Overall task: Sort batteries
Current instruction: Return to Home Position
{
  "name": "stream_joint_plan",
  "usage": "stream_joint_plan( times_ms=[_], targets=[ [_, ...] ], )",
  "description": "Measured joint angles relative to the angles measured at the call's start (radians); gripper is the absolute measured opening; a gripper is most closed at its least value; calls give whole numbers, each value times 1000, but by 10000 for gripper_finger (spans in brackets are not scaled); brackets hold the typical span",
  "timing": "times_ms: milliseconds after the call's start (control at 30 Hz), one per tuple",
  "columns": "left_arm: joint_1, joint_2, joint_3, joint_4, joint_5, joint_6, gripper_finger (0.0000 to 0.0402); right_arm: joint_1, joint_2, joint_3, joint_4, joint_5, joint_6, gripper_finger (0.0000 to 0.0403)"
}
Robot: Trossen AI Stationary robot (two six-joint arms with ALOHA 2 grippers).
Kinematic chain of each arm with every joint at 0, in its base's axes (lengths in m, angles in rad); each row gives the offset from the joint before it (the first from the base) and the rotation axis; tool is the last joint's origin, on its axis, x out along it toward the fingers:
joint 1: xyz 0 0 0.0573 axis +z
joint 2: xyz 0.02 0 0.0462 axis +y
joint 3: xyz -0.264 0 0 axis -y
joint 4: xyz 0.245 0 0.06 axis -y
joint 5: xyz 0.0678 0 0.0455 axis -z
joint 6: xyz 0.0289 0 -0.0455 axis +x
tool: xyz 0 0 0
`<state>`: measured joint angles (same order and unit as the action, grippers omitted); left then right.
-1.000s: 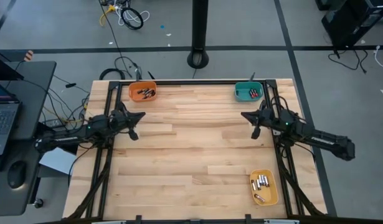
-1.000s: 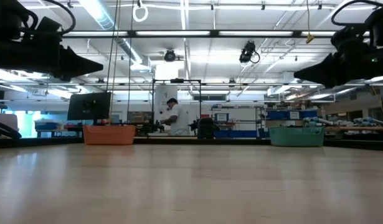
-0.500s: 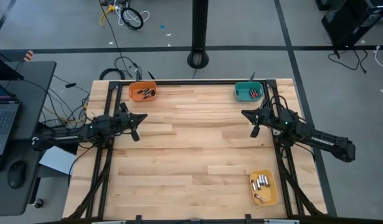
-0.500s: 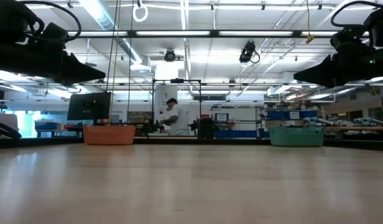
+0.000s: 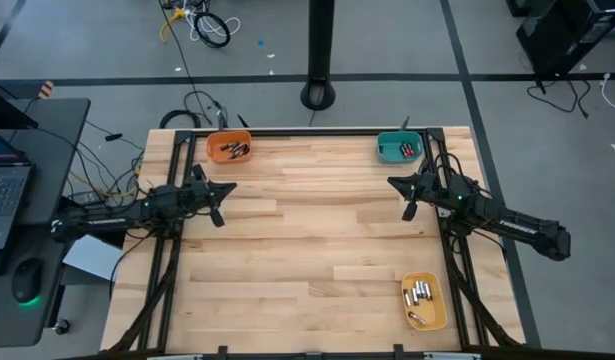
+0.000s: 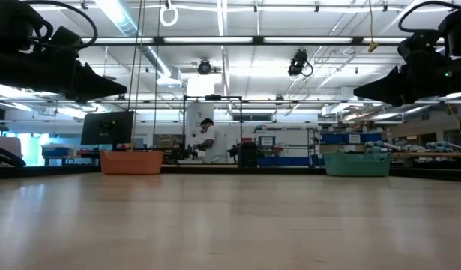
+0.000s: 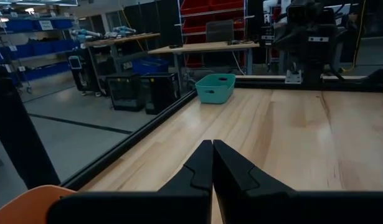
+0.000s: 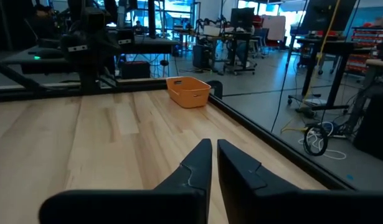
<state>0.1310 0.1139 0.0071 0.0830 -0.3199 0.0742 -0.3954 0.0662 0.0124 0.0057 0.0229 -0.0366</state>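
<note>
**Item 1 — table** point(image 5: 307, 240): pale wooden top in a black frame. All 3 bins sit at its corners.

**Item 2 — orange bin** point(image 5: 212, 141): far-left corner. It holds a small cluster of dark batteries point(image 5: 231, 150) (count not readable).

**Item 3 — teal bin** point(image 5: 381, 148): far-right corner. A few red-tipped batteries point(image 5: 407, 150) lie toward its right side.

**Item 4 — yellow bin** point(image 5: 442, 300): near-right corner, close to the table's right edge. It holds silver batteries point(image 5: 419, 293), most lying side by side at the far end, with at least 1 apart toward the near end.

**Item 5 — left gripper** point(image 5: 225, 187): at the table's left side, somewhat nearer than the orange bin. It is held well above the wood (low view) and points inward toward the other arm. In the left wrist view the fingers are pressed together with the tips meeting, and nothing is held.

**Item 6 — right gripper** point(image 5: 393, 184): the mirror position at the right side, nearer than the teal bin and equally raised. The fingers are drawn in to a hairline slit, and nothing is held.

**Item 7 — surroundings:** a laptop point(image 5: 2, 190) sits on a dark desk left of the table. A black pole base point(image 5: 318, 96) stands on the floor beyond the far edge. In the low view, 1 person point(image 6: 208, 141) in a white top stands far back in the workshop.
</note>
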Motion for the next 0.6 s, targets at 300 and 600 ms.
stream_joint_plan(
  times_ms=[300,600],
  targets=[
    [0,0,0,0,0,0,15,0,0,0,0,1,0,36],
    [0,0,0,0,1,0,15,0,0,0,0,1,0,37]
  ],
)
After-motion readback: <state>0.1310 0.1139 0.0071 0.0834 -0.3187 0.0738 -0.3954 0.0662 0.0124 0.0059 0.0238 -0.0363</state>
